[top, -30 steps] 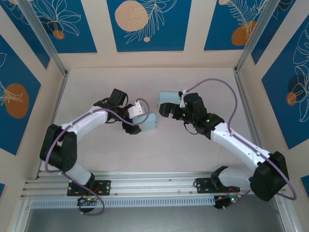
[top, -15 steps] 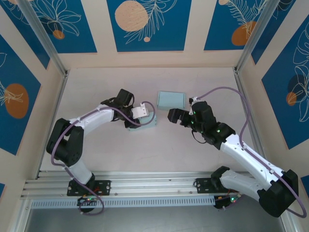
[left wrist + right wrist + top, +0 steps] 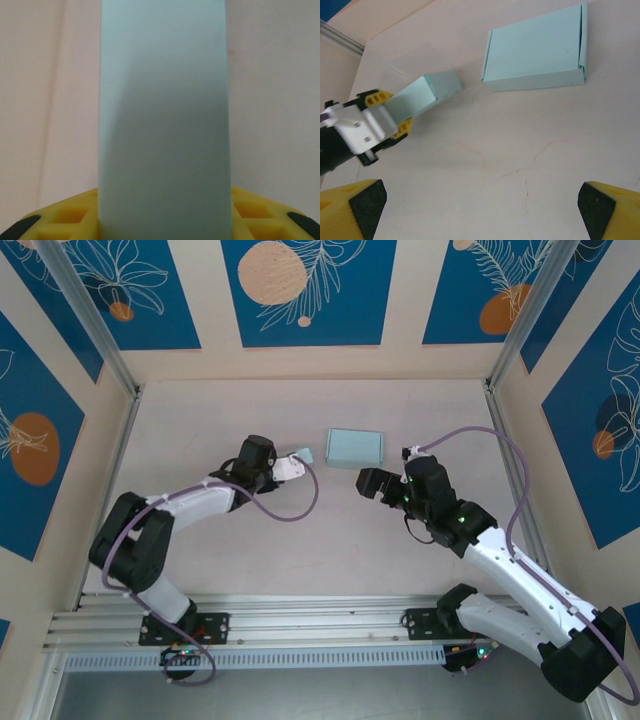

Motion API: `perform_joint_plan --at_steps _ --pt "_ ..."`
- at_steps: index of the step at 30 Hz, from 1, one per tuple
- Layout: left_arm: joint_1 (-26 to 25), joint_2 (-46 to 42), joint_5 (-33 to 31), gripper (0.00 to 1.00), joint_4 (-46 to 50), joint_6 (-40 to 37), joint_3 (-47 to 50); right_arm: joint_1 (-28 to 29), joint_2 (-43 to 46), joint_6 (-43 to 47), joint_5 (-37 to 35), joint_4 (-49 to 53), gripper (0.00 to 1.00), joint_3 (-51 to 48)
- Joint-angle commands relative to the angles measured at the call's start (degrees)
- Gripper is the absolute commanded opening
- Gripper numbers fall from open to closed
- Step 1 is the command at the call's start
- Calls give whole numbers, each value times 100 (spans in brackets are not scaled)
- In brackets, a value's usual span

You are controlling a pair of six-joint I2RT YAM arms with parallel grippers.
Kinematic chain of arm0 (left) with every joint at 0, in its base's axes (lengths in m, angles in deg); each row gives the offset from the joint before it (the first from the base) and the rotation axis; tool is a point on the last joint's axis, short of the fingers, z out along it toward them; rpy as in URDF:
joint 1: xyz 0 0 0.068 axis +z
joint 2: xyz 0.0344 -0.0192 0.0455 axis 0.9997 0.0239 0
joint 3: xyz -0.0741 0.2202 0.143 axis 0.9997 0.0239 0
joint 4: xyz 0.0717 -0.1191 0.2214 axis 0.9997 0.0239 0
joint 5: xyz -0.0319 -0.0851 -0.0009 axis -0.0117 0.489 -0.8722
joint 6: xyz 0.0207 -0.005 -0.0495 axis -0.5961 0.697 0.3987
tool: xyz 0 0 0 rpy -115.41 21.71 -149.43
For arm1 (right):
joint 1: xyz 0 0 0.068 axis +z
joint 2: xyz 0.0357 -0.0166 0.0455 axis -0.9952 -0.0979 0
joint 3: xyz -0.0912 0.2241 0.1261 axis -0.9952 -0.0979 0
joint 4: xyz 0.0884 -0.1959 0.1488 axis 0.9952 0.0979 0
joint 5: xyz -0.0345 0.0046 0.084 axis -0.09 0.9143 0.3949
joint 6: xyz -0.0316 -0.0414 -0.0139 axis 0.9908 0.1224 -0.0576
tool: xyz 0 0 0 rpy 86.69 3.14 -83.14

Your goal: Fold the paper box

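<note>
At table centre, left gripper [image 3: 292, 466] is clamped narrow on the small paper box [image 3: 303, 456], yellow pads [image 3: 65, 220] on both its sides. The flat paper box [image 3: 355, 446] lies just beyond, near but apart. Right gripper [image 3: 368, 483] is spread wide, holding nothing, near the flat box.

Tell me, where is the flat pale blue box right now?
Top view: the flat pale blue box lies on the table, far middle, untouched, just right of the smaller blue piece pinched in the left gripper and beyond the open right gripper.
</note>
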Motion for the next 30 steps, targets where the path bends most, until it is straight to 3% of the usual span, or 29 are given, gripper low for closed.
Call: perform_joint_plan --at_steps 1,5,11,12,14,19,25,30 --pt "-19 554 -589 17 -1547 -815 36 -28 230 -99 -190 163 100 -82" --pt "-19 963 -173 16 -2173 -1154 113 -36 471 -116 -299 346 100 -130" --pt "8 1604 10 18 -2298 -1779 30 -51 766 -134 -377 454 100 -249" --pt "30 1675 21 24 -2316 -1868 39 -47 793 -143 -380 472 100 -257" --pt "78 1700 54 52 -2394 -1870 106 -58 833 -134 -401 509 100 -267" --pt "183 1454 212 61 -2256 -1652 326 -75 895 -142 -457 530 100 -277" --pt "339 1043 118 99 -2177 -1253 564 -83 903 -112 -421 540 100 -242" --pt "380 305 223 100 -1419 -612 813 -91 964 -108 -456 571 100 -227"
